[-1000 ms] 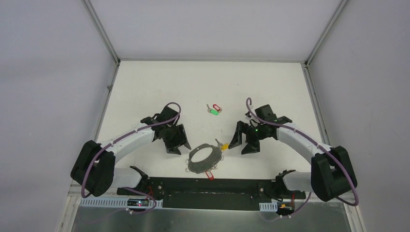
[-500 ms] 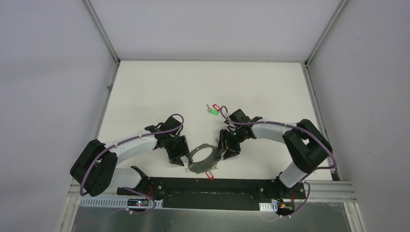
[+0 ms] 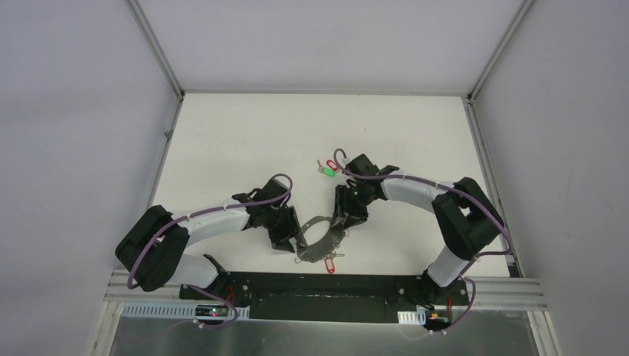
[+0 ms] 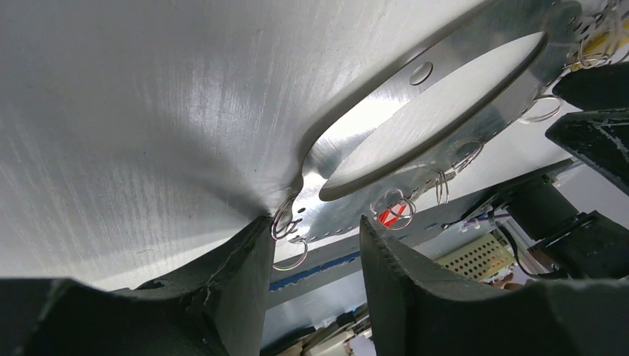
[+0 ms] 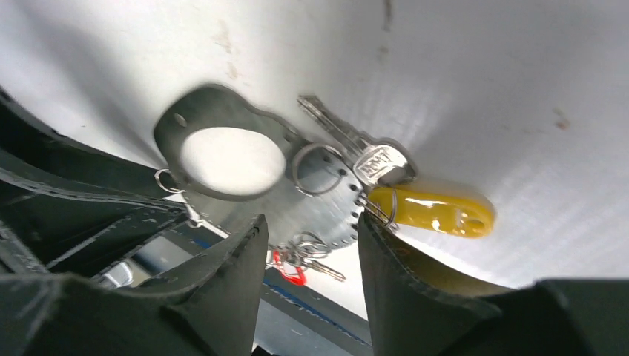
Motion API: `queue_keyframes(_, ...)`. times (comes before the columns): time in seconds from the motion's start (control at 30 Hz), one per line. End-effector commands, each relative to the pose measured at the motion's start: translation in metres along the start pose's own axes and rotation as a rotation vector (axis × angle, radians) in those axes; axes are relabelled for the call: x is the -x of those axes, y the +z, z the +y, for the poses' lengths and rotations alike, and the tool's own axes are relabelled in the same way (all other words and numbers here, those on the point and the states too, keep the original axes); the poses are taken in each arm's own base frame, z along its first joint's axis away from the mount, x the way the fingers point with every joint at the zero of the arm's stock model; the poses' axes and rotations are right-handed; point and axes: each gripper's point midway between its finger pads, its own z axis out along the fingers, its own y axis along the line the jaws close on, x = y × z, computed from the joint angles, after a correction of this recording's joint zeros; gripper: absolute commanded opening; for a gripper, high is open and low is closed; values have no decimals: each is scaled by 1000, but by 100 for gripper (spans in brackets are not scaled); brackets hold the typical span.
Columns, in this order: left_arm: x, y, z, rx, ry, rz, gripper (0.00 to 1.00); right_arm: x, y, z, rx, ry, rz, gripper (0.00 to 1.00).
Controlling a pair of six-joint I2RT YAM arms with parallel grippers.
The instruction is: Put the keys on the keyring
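Top external: keyring (image 3: 317, 252) is lying near the worktop's (image 3: 222, 133) near edge, between both grippers. Only right wrist is showing a yellow-tagged key (image 5: 426, 209) touching it. Right gripper (image 5: 310, 222) and left gripper (image 4: 315, 222) fingers are standing apart, straddling its rim.

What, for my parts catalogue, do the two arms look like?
The left arm and right arm have white link shells, black joints and black shoulders; a purple cable loops along each. The jaws are matte black wedges. A green light glows at the right wrist.
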Motion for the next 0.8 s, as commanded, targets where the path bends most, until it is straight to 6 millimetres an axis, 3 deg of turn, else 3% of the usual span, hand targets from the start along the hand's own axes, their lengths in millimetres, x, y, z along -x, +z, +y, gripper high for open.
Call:
queue_keyframes(0.0,6,-4,-3,-21,-6,-65,48,-4,-25,-19,-104,-48,-65,51)
queue_keyframes(0.23,1,-12,8,-13,-11,-99,49,-13,-47,-33,-106,-52,-129,49)
queue_keyframes(0.53,7,-27,2,-43,16,-168,49,-15,-31,-40,45,72,-93,38)
queue_keyframes(0.77,8,-30,1,-46,18,-180,50,-9,-16,-32,133,102,-71,34)
